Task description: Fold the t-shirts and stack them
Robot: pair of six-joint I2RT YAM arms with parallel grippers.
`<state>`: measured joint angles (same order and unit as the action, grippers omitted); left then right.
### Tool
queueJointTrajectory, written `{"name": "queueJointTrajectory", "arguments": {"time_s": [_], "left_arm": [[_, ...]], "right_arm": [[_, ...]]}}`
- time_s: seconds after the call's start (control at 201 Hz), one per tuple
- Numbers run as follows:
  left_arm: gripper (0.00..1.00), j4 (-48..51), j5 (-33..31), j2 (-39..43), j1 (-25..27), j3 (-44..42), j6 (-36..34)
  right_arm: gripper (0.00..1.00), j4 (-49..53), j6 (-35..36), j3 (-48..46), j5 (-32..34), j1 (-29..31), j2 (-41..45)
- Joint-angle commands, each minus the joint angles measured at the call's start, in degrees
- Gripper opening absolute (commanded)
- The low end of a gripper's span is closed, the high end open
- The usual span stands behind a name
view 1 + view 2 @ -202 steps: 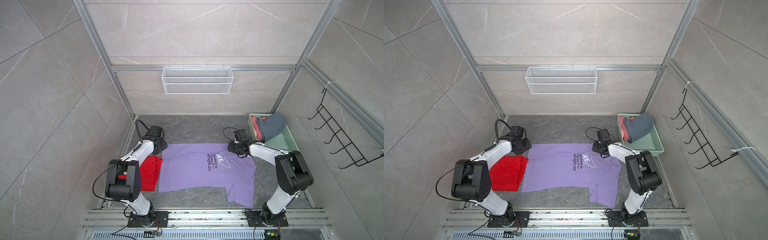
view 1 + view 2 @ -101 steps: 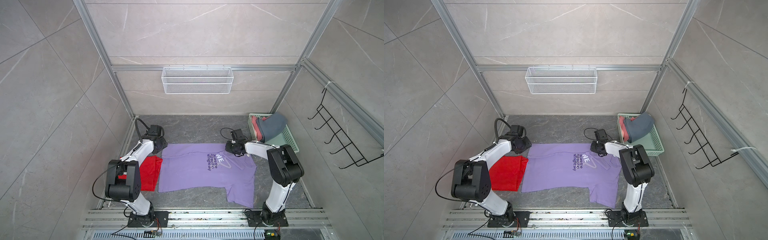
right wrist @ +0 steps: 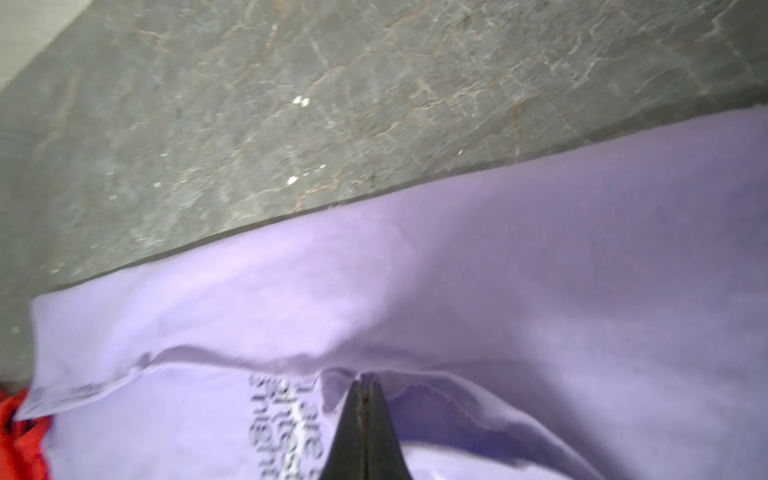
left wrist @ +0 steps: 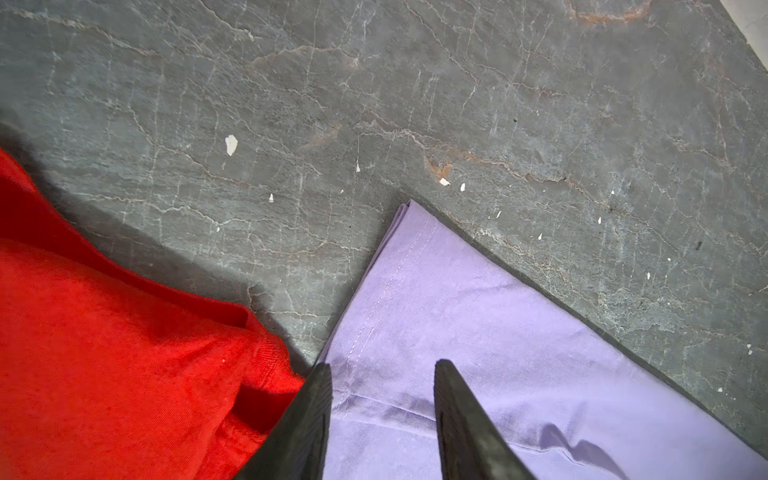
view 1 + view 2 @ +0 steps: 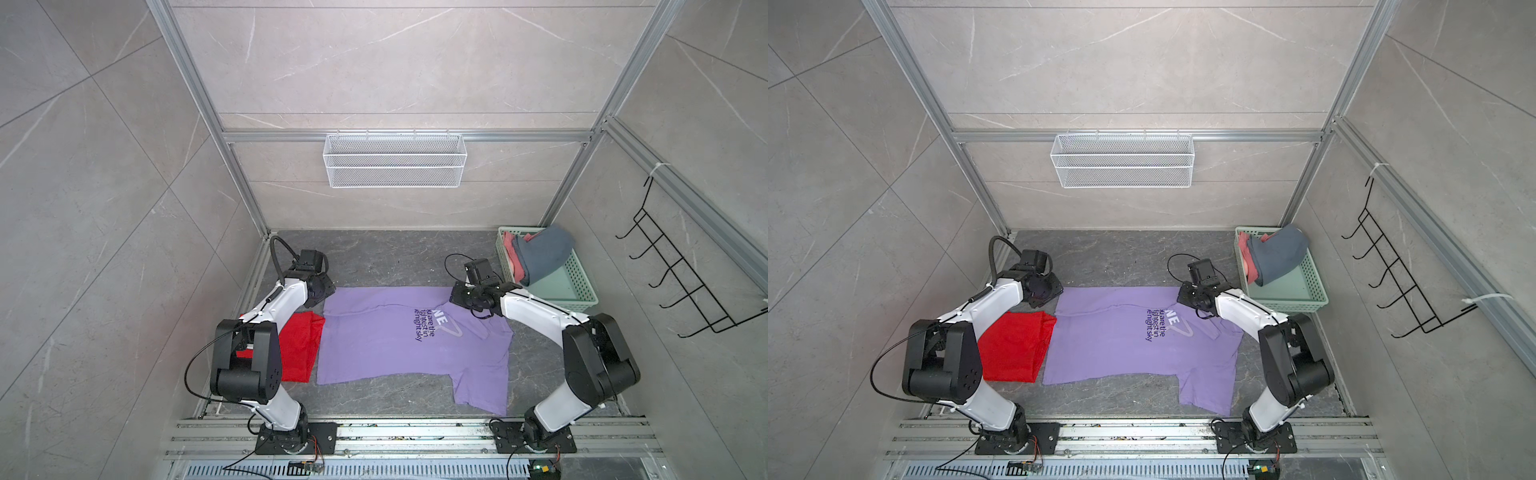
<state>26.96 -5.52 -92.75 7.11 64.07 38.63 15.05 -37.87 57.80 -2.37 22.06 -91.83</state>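
At the left of the grey work surface (image 5: 374, 257), the red t-shirt (image 5: 301, 353) lies folded, just beside the left edge of the lilac t-shirt (image 5: 374, 340). My left gripper (image 4: 382, 365) hangs over the lilac t-shirt's far-left corner. Its fingers (image 4: 307, 415) are spread either side of the hem stitching and clamp nothing.

The lilac t-shirt lies spread across the middle, its far edge turned over toward me so the flap covers part of the print. My right gripper (image 3: 365, 384) sits toward the right end of that flap, fingers pressed together. The cloth puckers at the tips, so I read it as a pinch on the flap's edge.

Far right, the green basket (image 5: 561, 305) holds the slate-blue t-shirt (image 5: 544, 253) and the salmon-pink t-shirt (image 5: 509, 249), bunched.

I judge I'm mid-fold on the lilac t-shirt. Next the left fingers must close on their corner. Then both ends need to lift and travel toward me together, level, so the fold lands straight.
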Motion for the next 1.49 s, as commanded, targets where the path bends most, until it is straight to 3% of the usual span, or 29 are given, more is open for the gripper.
{"name": "queueJointTrajectory", "arguments": {"time_s": [0.0,0.095,0.199,0.289,0.353,0.533,0.692,0.906,1.2,1.404,1.488], "left_arm": [[0.44,0.9,-0.7,0.9,0.1,0.1,-0.4],[0.44,1.7,-1.0,1.1,0.1,-0.3,-0.3],[0.44,2.2,-1.2,1.6,0.1,-0.7,-0.1],[0.44,2.3,-1.4,2.0,0.1,-0.9,0.0],[0.44,2.5,-1.4,2.0,0.1,-0.8,0.0],[0.44,2.4,-0.5,1.1,0.4,0.1,-0.2],[0.44,2.8,-0.5,0.9,0.8,1.1,-0.7],[0.44,3.0,-1.5,1.9,0.8,0.3,-0.6],[0.44,3.0,-1.3,1.6,0.8,0.4,-0.3],[0.44,4.0,-0.8,-0.1,0.9,3.1,-1.1],[0.44,4.0,-0.7,-0.5,0.9,3.6,-1.0]], "right_arm": [[0.04,6.2,-3.4,-1.6,-0.8,2.0,2.7],[0.1,9.1,-3.6,-1.2,-3.6,4.0,4.2],[0.4,12.0,-1.2,0.7,-8.9,5.5,5.8],[0.44,13.3,0.9,2.3,-7.9,6.2,8.3],[0.49,14.0,1.9,3.5,-3.5,6.2,9.3],[0.5,12.8,7.0,7.2,6.5,3.8,4.1],[0.51,8.1,7.3,12.7,-0.3,-2.5,-6.1],[0.52,9.2,7.6,16.5,-8.8,-3.7,-14.7],[0.53,10.7,0.2,4.2,-13.4,-0.7,-8.0],[0.53,15.0,-2.4,2.4,-17.0,4.8,-2.5],[0.53,16.1,-2.3,2.7,-14.7,5.1,0.1]]}}
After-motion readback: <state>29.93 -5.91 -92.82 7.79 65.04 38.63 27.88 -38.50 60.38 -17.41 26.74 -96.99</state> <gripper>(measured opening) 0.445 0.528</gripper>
